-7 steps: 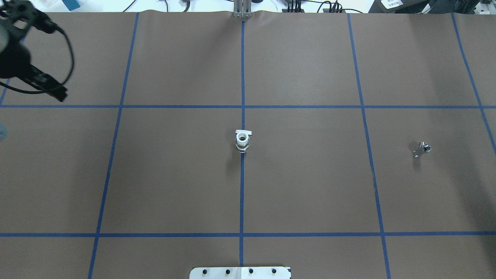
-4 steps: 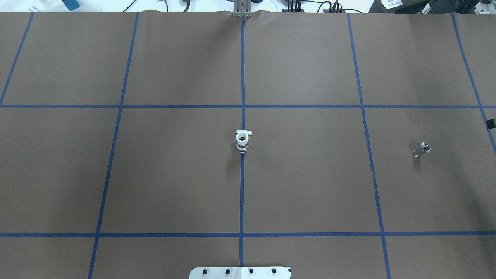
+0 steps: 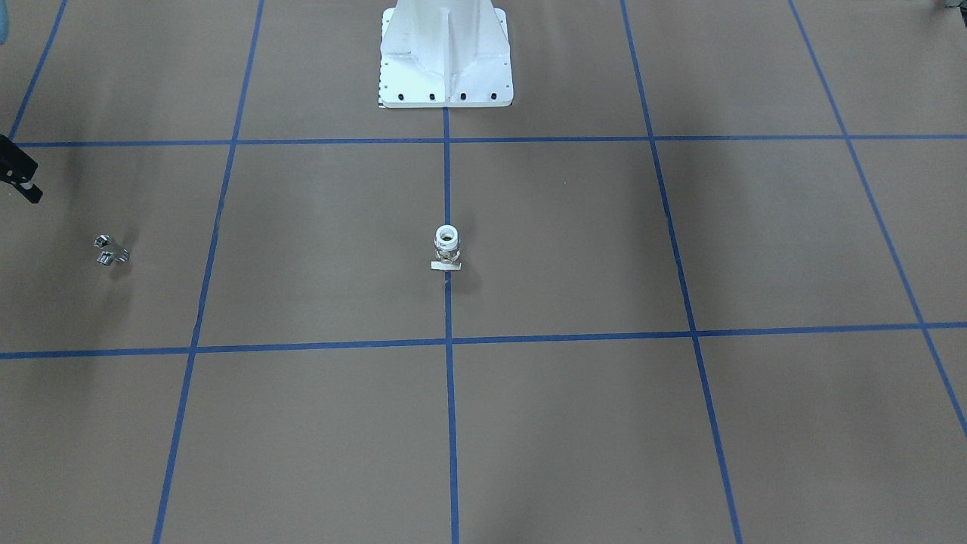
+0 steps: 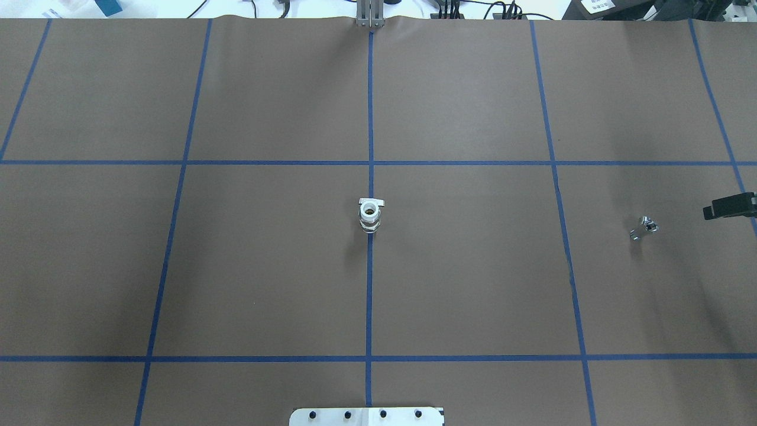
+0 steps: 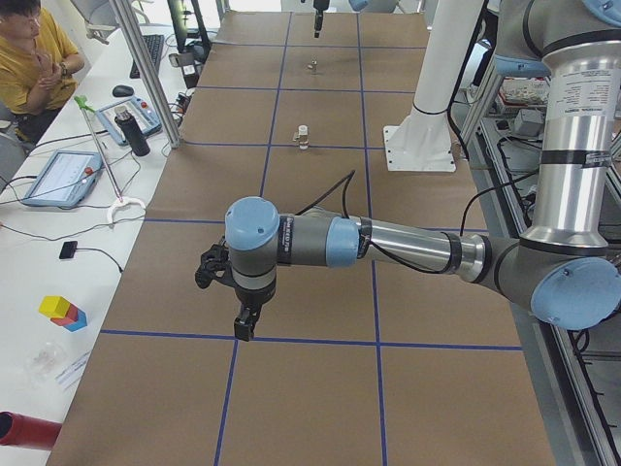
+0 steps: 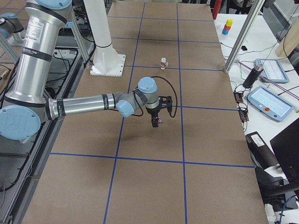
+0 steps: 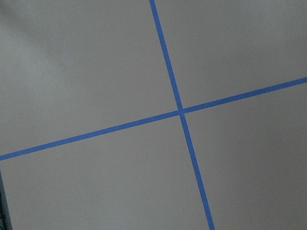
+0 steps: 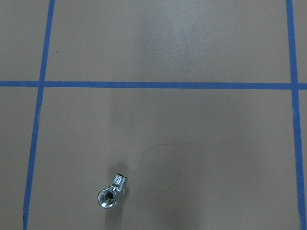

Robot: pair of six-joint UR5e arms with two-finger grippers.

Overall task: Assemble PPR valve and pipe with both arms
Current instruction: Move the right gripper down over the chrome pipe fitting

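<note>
Overhead exterior: right end effector point(image 4: 718, 208) cut off at edge, farther in than before, valve point(image 4: 643, 227) nearby; opening indeterminate, likewise left end effector point(image 5: 243, 328).

readable text: none | white label point(image 4: 597, 5) beyond table's far edge: print too small | left arm tube point(image 5: 579, 107), right arm tube point(image 6: 33, 35): small print, illegible

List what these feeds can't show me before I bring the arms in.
1. Right hand: the overhead view's right edge cuts it off; open or shut is unclear.
2. Left hand: seen only in the left side view, so its state is unclear.
3. White fitting: too small in every view that shows it to read its threads.
</note>
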